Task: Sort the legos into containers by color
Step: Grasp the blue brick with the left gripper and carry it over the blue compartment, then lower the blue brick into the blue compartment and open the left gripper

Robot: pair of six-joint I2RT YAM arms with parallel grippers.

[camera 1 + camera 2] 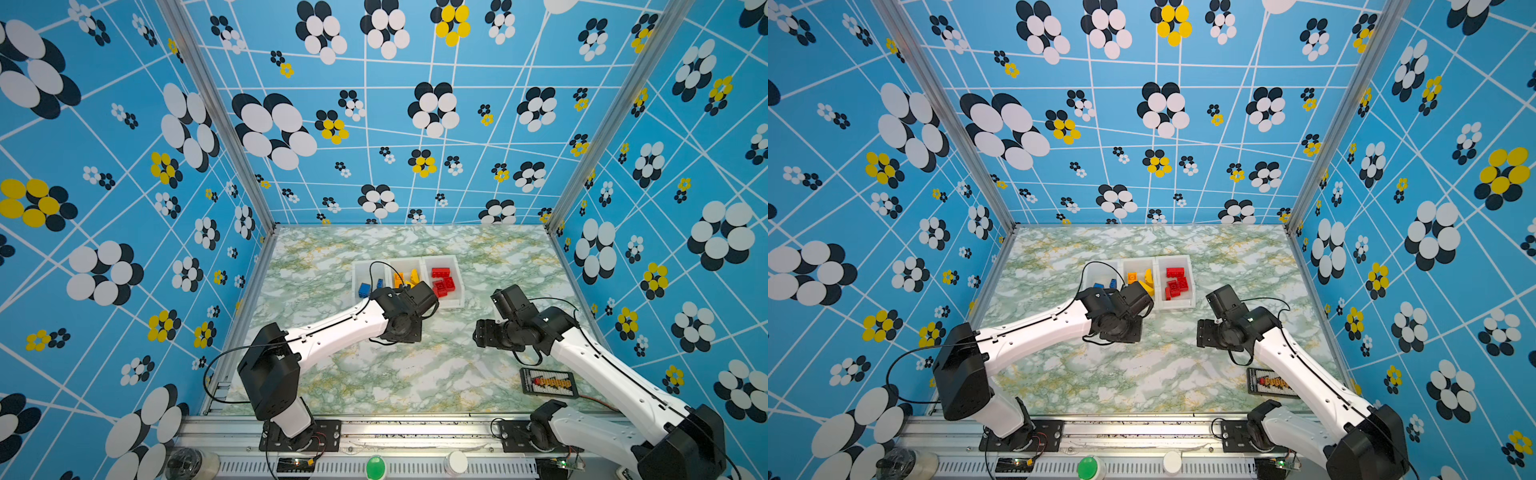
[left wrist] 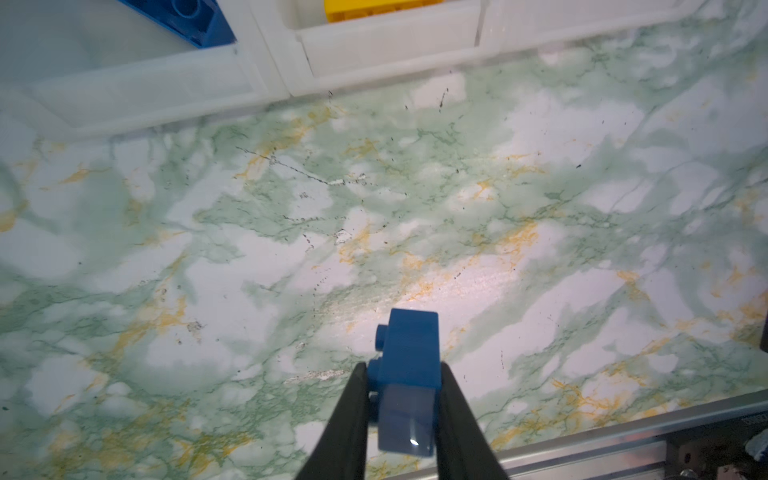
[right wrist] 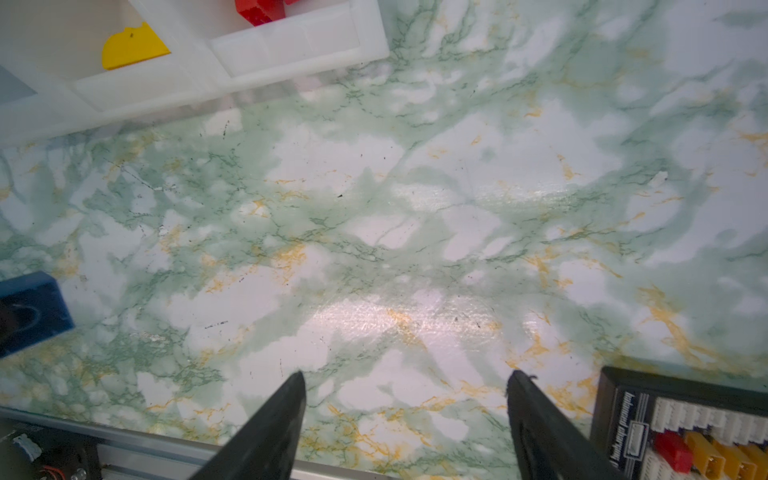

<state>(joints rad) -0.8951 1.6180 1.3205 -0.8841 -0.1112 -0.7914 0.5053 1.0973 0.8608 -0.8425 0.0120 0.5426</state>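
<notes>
L tool (image 2: 403, 370) clamped on blue lego (image 2: 411, 345) over worktop (image 2: 249, 249); containers (image 2: 374, 54) ahead of it. R tool (image 3: 407, 376): jaws apart.

Blue walls (image 1: 374, 124) with white, black and yellow flowers enclose a green-veined marble-patterned tabletop (image 1: 374, 374). Near its front right corner lies a black flat tray (image 1: 527, 381) with a row of small red, orange and yellow pieces, perhaps connectors. By the front aluminium rail (image 1: 415, 432) sit a green button (image 1: 375, 466) and a white cap (image 1: 455, 461).
</notes>
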